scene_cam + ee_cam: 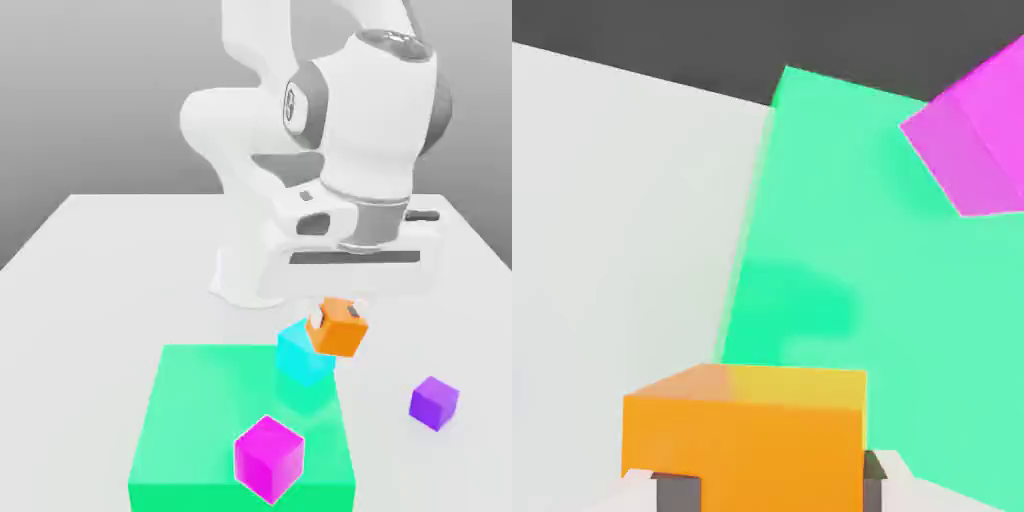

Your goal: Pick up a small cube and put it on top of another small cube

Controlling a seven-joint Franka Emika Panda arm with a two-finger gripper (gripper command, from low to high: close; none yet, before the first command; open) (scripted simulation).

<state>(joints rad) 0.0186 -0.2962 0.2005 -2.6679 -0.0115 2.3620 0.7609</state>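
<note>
My gripper (337, 316) is shut on the small orange cube (341, 331), which hangs tilted well above the table, right beside the cyan cube (303, 354). In the hand view the orange cube (747, 430) sits between my two dark fingertips (677, 492). A small purple cube (434, 402) rests on the white table toward the exterior view's right, apart from the gripper.
A flat green platform (200, 420) lies at the front of the table and also appears in the hand view (842, 250). The cyan cube stands on its far right corner. A larger magenta cube (268, 457) (977, 130) sits near its front edge.
</note>
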